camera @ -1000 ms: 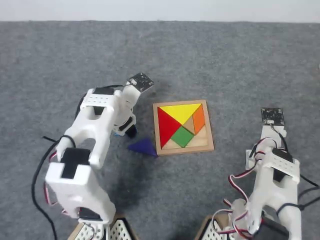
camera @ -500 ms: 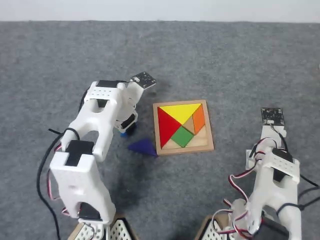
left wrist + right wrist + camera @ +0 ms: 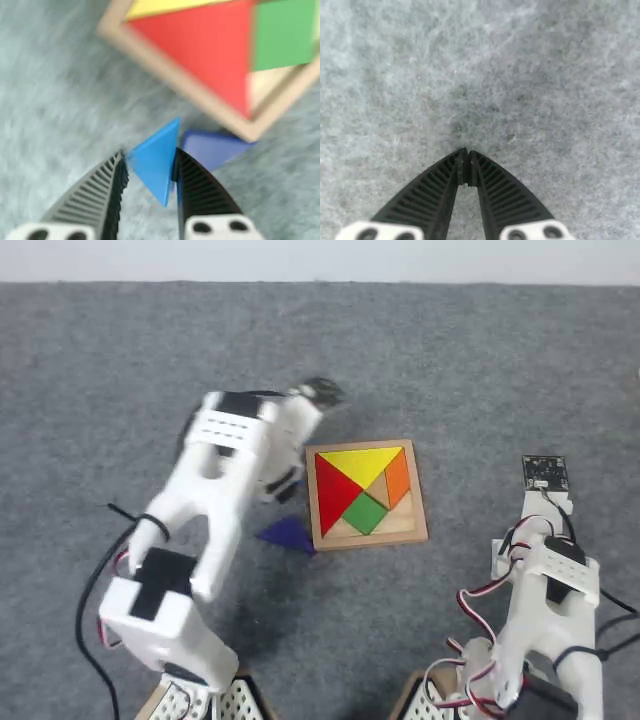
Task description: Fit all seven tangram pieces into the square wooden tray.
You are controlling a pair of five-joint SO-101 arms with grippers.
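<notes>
The square wooden tray (image 3: 419, 502) holds a yellow triangle (image 3: 360, 462), a red triangle (image 3: 330, 495), a green square (image 3: 366, 511) and an orange piece (image 3: 398, 478); bare wood shows along its near side. In the left wrist view my left gripper (image 3: 150, 161) is shut on a light blue triangle (image 3: 155, 160), held above the carpet just off the tray's corner (image 3: 250, 131). A dark purple piece (image 3: 212, 147) lies on the carpet beside that corner, and in the high view the purple piece (image 3: 288, 533) sits left of the tray. My right gripper (image 3: 466, 167) is shut on nothing, over bare carpet.
Grey carpet covers the whole table. The left arm (image 3: 230, 470) leans over the area just left of the tray. The right arm (image 3: 545, 560) stands apart at the near right, with open carpet between it and the tray.
The left arm has swung right toward the tray's left edge, carrying the blue triangle. The right arm, the purple piece and the tray have stayed put.
</notes>
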